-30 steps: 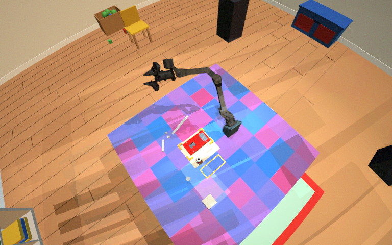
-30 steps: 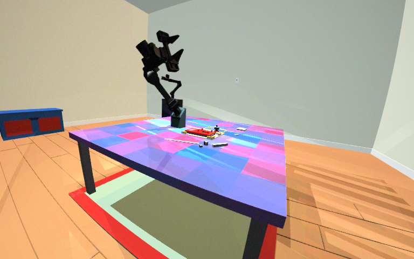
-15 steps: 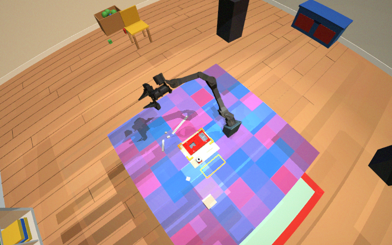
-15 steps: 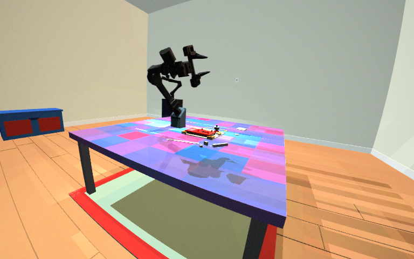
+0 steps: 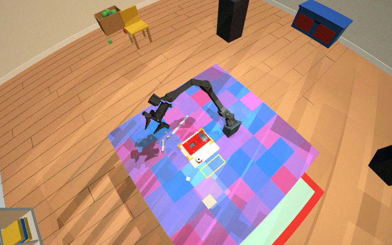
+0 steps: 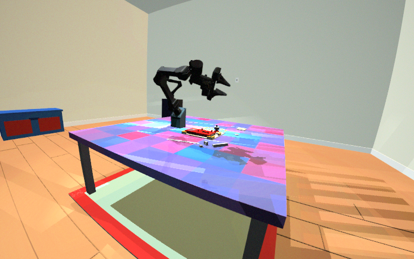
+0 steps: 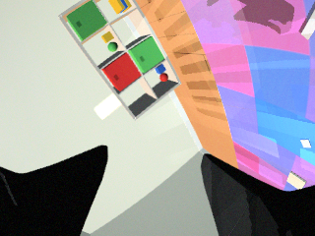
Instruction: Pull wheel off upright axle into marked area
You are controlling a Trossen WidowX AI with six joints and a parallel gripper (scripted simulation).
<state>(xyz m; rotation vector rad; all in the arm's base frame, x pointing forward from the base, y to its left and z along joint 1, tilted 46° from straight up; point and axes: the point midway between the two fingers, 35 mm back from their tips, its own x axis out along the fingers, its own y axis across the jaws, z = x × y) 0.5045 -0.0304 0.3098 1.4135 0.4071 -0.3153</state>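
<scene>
The dark wheel (image 5: 198,159) (image 6: 216,127) with a pale centre sits on the upright axle at one corner of the cream board (image 5: 212,147). The axle itself is too small to make out. The marked area is a yellow outlined rectangle (image 5: 216,170) on the table beside the board, with nothing inside it. My gripper (image 5: 150,131) (image 6: 228,90) (image 7: 156,156) is open and empty, high above the table on the side of the loose bars, well away from the wheel. The wrist view shows neither the wheel nor the marked area.
A red plate (image 5: 199,144) (image 6: 198,131) with raised parts lies on the board. A long white strip (image 5: 179,125) (image 6: 182,140), a short bar (image 5: 163,145) (image 6: 220,144) and small blocks lie nearby. A cream square (image 5: 209,201) (image 6: 241,128) (image 7: 296,180) and a small white piece (image 5: 188,178) (image 7: 305,143) lie beyond.
</scene>
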